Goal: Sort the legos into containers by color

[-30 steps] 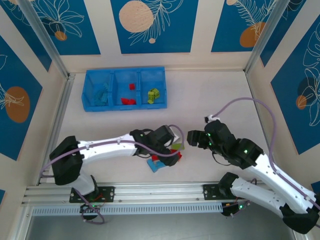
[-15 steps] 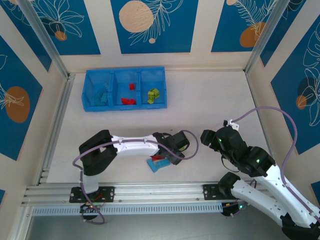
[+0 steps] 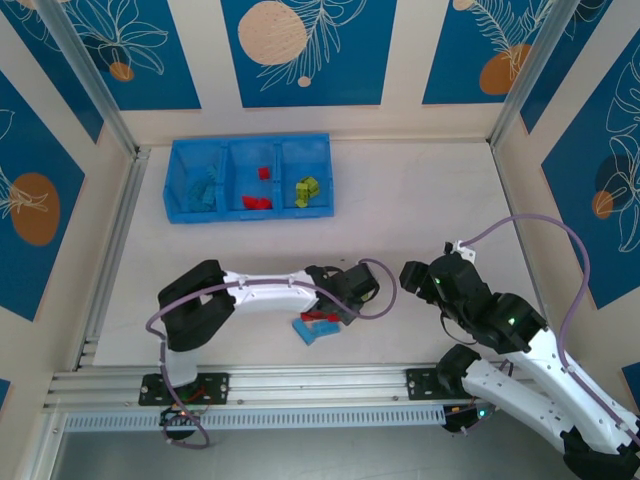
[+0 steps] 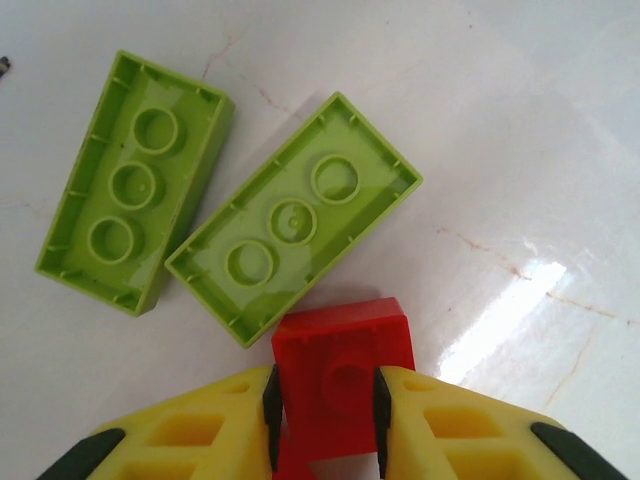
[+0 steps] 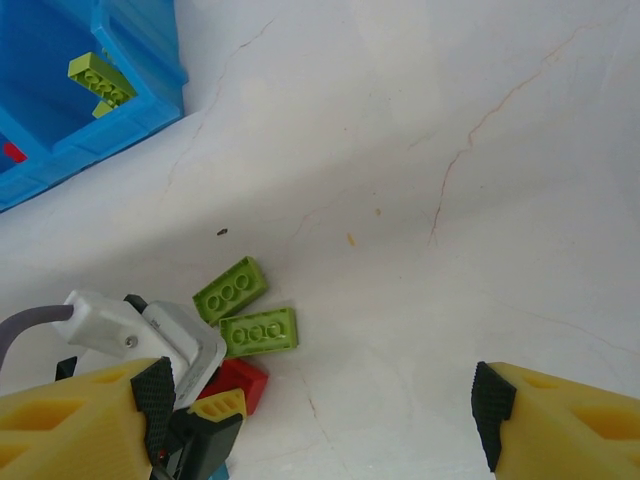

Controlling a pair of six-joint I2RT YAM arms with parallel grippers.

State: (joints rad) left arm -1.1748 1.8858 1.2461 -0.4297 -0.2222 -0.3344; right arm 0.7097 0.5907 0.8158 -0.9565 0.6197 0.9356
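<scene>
The left gripper (image 4: pixel 326 402) is part open over a red brick (image 4: pixel 345 345).
Just beyond that brick lie two lime bricks (image 4: pixel 293 215); the right gripper (image 5: pixel 320 412) gapes, empty.

The white table (image 3: pixel 420 190) carried faint brown veining and one small dark speck (image 5: pixel 221 232). Cream walls enclosed it on three sides, fitted with blue panels (image 3: pixel 350 60) printed with white leaf outlines and orange discs. Two slanted metal posts (image 3: pixel 88 75) (image 3: pixel 535 70) stood at the far corners, and an aluminium rail (image 3: pixel 300 380) ran along the near edge.

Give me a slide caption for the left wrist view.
Left gripper part open over a red brick, two green bricks lying upside down beside it.
</scene>
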